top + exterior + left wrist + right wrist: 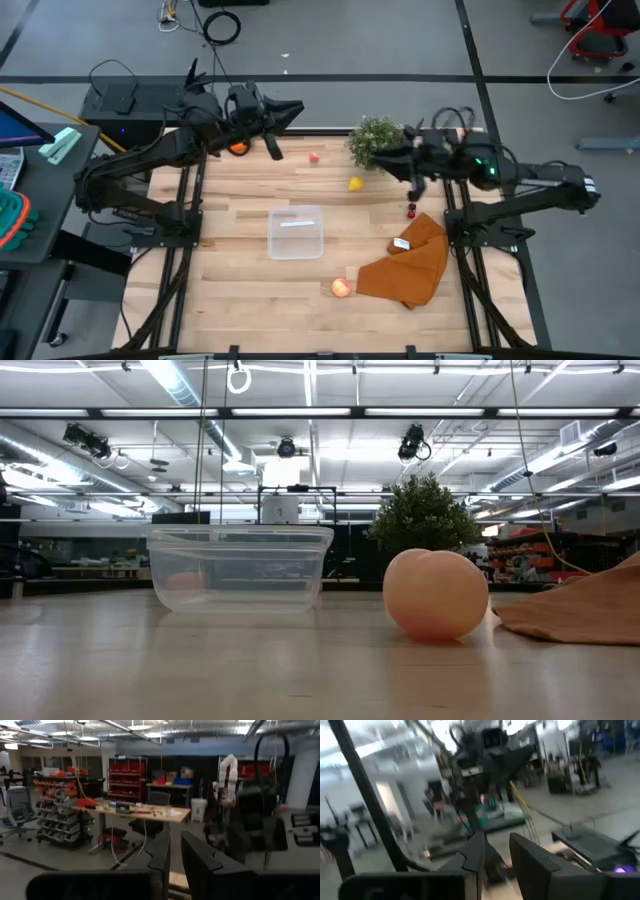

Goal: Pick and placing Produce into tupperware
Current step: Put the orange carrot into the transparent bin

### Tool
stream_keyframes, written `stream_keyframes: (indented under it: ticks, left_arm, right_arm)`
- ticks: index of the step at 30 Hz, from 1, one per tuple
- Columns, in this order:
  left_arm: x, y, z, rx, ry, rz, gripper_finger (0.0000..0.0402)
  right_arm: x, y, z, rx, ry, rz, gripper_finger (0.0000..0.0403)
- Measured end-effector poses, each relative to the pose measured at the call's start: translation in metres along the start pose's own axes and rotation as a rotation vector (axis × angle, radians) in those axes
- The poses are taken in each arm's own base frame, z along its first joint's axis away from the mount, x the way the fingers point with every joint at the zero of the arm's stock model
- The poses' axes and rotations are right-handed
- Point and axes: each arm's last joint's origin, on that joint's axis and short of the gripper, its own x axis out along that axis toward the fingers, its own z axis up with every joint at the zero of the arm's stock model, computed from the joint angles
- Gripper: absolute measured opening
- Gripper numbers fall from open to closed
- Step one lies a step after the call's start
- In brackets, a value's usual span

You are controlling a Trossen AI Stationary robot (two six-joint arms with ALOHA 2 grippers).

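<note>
Apple [341, 288]: nearest the front edge, just beside the brown-orange cloth [410, 265]; in the low view it sits in the open, so you can come straight down on it.
Tupperware [295, 232]: mid-table, lid off; nothing inside that you can make out from above. Drop each piece over its middle, clear of the rim.
Red berry piece [411, 210]: tiny, near the cloth's far corner; you would need a fine pinch here.
Lemon [355, 184]: between the container and the potted plant [374, 140]; approach from the container side to keep off the leaves.
Carrot [238, 148]: at the far edge, partly hidden under the left arm.
Left gripper [287, 108]: raised at the far edge, pointing out into the room; fingers [162, 852] show a narrow gap, holding nothing.
Right gripper [400, 152]: raised beside the plant; fingers [476, 851] slightly parted, empty. Spread them wider before you descend.
</note>
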Motion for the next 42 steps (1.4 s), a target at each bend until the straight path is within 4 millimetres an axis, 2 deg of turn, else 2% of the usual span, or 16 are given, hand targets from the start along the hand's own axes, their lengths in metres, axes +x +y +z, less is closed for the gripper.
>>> stream_keyframes:
  ticks: [3,8,12,17,22,29,34,37,42]
  left_arm:
    - [-0.012,0.004,0.002,0.011,0.067,0.014,0.0051]
    - [-0.037,0.017,0.004,0.039,0.186,0.060,0.0052]
    - [-0.052,0.031,0.000,0.052,0.304,0.128,0.0052]
    - [-0.062,0.056,-0.018,0.057,0.520,0.247,0.0052]
    - [-0.060,0.088,-0.043,0.065,0.725,0.376,0.0057]
    - [-0.048,0.144,-0.073,0.011,0.872,0.499,0.0071]
    - [-0.042,0.183,-0.111,-0.049,1.061,0.549,0.0079]
    - [-0.040,0.199,-0.136,-0.055,1.209,0.523,0.0084]
    - [-0.033,0.212,-0.175,-0.054,1.394,0.449,0.0095]
  right_arm:
    - [0.021,-0.003,0.014,-0.047,0.118,-0.055,0.0072]
    - [0.045,-0.013,0.032,-0.083,0.222,-0.131,0.0073]
    - [0.057,-0.023,0.040,-0.079,0.242,-0.178,0.0073]
    - [0.064,-0.033,0.046,-0.046,0.225,-0.216,0.0073]
    - [0.071,-0.039,0.041,0.011,0.241,-0.239,0.0073]
    - [0.081,-0.041,0.032,0.045,0.268,-0.243,0.0073]
    - [0.082,-0.041,0.031,0.060,0.270,-0.244,0.0073]
    - [0.082,-0.041,0.031,0.072,0.268,-0.246,0.0073]
    - [0.082,-0.041,0.031,0.073,0.266,-0.245,0.0073]
